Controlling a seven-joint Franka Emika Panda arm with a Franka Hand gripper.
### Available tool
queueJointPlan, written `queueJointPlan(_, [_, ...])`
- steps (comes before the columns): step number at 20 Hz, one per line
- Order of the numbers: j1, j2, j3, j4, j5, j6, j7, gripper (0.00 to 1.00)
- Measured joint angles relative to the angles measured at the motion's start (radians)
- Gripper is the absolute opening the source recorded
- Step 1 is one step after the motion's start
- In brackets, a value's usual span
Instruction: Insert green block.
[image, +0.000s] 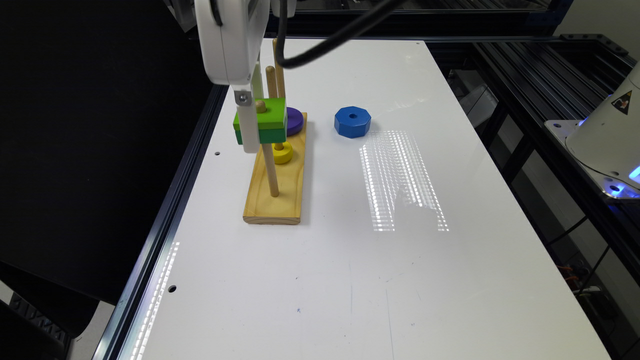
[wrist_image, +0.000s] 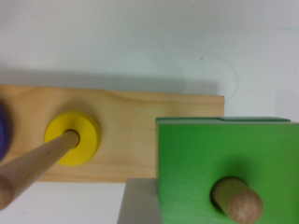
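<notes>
**Green block on nearest peg tip, held by end effector**

End effector (image: 252, 131) grasps the green block (image: 260, 120), white fingers (image: 247, 127) clamped on its sides. Block sits high on the nearest peg (image: 270, 170) of the wooden base (image: 276, 180), peg tip poking through the centre hole; block is well above the base, not seated. In the wrist view the green block (wrist_image: 224, 158) shows the rounded peg end (wrist_image: 240, 201) through its hole, a bit off-centre.

Yellow ring (image: 283, 152) is at the bottom of the middle peg, resting on the base; wrist view shows the same ring (wrist_image: 72, 138) around its peg (wrist_image: 37, 163). Purple ring (image: 294, 120) lies at the foot of the far peg, partly hidden behind the block. Blue octagonal piece (image: 352, 121) lies flat on the white counter (image: 350, 275), toward the exterior view's right of the base, apart from it. Black cable (image: 320, 47) loops over the arm.
</notes>
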Motion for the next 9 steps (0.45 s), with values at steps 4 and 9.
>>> queueJointPlan(4, [0.0, 0.001, 0.0, 0.0, -0.0004, 0.0, 0.0, 0.0])
queueJointPlan(9, [0.0, 0.011, 0.0, 0.0, -0.0024, 0.008, 0.0, 0.0])
